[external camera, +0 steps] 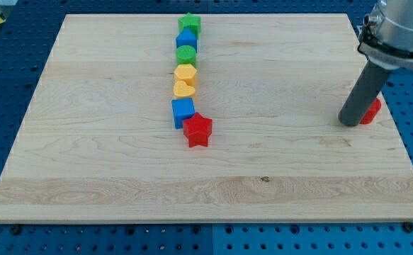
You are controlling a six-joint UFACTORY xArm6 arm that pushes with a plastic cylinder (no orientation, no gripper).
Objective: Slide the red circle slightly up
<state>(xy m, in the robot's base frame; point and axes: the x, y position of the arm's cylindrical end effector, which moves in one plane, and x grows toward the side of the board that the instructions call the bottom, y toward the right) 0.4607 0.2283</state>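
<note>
The red circle [372, 110] lies near the board's right edge, mostly hidden behind my rod. My tip [349, 122] rests on the board just left of and slightly below the red circle, touching or nearly touching it. The rod rises up to the arm at the view's top right.
A column of blocks runs down the board's middle: a green star [190, 24], a blue block [187, 40], a green circle [186, 54], a yellow hexagon [185, 73], a yellow heart [183, 88], a blue cube [183, 111] and a red star [198, 129]. The wooden board [86, 142] lies on a blue perforated table.
</note>
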